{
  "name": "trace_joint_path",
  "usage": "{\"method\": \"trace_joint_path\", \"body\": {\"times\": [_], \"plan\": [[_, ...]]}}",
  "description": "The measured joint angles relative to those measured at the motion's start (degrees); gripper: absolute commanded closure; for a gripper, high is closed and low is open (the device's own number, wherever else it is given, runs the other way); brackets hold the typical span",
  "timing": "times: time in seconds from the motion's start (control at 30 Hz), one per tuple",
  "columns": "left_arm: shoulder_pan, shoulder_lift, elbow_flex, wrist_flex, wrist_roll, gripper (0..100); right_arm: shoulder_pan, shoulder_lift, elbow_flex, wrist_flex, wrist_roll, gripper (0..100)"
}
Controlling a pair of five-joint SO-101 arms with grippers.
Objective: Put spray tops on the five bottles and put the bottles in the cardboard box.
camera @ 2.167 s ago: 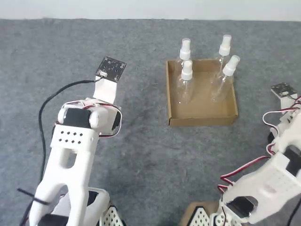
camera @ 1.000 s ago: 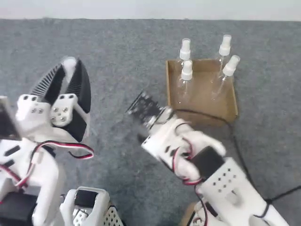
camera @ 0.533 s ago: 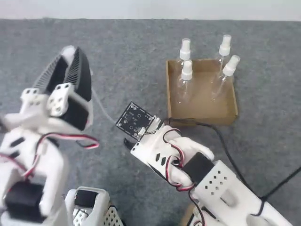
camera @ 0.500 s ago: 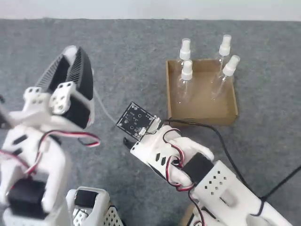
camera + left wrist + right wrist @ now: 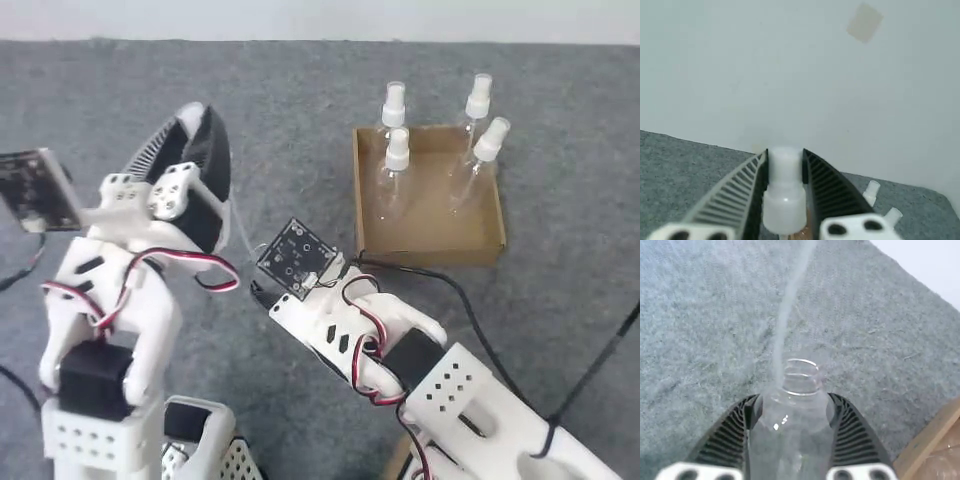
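The left gripper (image 5: pixel 785 161) has swung right toward the middle of the scene since half a second ago, bringing its load nearly over the other arm. Its ribbed fingers (image 5: pixel 740 200) are clamped on the white spray top (image 5: pixel 785 195), which sits upright between them, raised above the carpet (image 5: pixel 280 100). The top's dip tube (image 5: pixel 787 305) hangs down toward the right gripper (image 5: pixel 797 407), whose fingers are closed around the shoulders of an uncapped bottle (image 5: pixel 799 390). The tube's end meets the rim of the neck, though I cannot tell whether it is inside the mouth or just beside it. This looks like the last capping. To the right, four capped bottles (image 5: pixel 393 185) stand in the cardboard box (image 5: pixel 430 255).
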Motion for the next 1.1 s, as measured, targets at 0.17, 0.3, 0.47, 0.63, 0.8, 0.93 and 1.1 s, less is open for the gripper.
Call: {"method": "trace_joint_path", "body": {"times": [0.17, 0.3, 0.47, 0.63, 0.8, 0.93, 1.1], "plan": [[0.79, 0.7, 3.43, -0.26, 0.09, 99, 0.09, 0.35, -0.09, 0.0, -0.09, 99.3], [0.35, 0.53, 3.16, -2.02, -0.09, 99, 0.09, 0.35, 0.44, 0.0, -0.09, 99.3], [-2.64, 0.53, -1.49, -3.96, -2.2, 99, 0.0, 0.35, 3.34, 0.0, -0.09, 99.3], [-2.99, 0.53, -2.37, -4.04, -2.64, 99, 0.0, 0.35, 3.34, -0.09, -0.09, 99.3], [-2.55, 0.53, 1.58, -4.48, -2.37, 99, -2.11, 0.35, 3.34, -0.09, -0.09, 99.3], [0.09, 0.53, 4.22, -4.48, -2.02, 99, -2.02, 0.35, 3.34, -0.09, -0.09, 99.3], [1.76, 0.62, 6.15, -3.6, -1.93, 99, -2.02, 0.35, 3.34, -0.09, -0.09, 99.3]]}}
